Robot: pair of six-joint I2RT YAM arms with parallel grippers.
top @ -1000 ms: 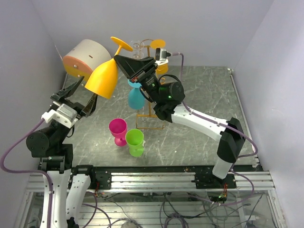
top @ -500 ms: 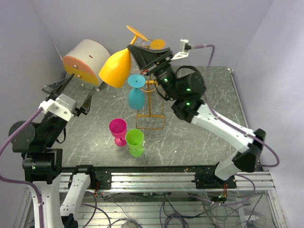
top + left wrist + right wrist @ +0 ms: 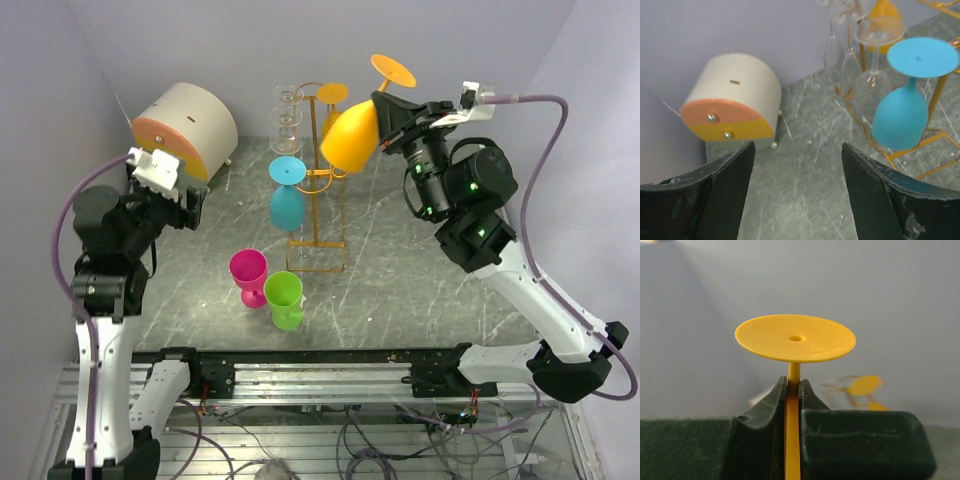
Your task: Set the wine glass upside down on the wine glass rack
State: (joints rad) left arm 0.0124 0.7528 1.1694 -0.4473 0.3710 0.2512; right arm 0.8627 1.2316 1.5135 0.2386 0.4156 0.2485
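A yellow wine glass [image 3: 350, 138] hangs in the air, tilted bowl-down with its foot [image 3: 796, 338] uppermost. My right gripper [image 3: 386, 102] is shut on its thin stem, just under the foot [image 3: 793, 387]. The glass sits just right of the top of the orange-gold wire wine glass rack [image 3: 316, 200], apart from it as far as I can tell. My left gripper [image 3: 168, 205] is open and empty [image 3: 797, 150], high at the left near the cream drum, facing the rack [image 3: 940, 95].
The rack carries a blue glass [image 3: 286, 205] [image 3: 900, 117], clear glasses [image 3: 287, 110] [image 3: 872, 85] and another yellow one [image 3: 333, 93]. A cream drum with an orange face [image 3: 185, 125] [image 3: 732, 97] stands back left. Pink [image 3: 248, 275] and green [image 3: 285, 298] glasses stand near the front.
My right gripper has carried the yellow glass from left of the rack, over its top, to its right side. The left arm has come down and its jaws have opened wider.
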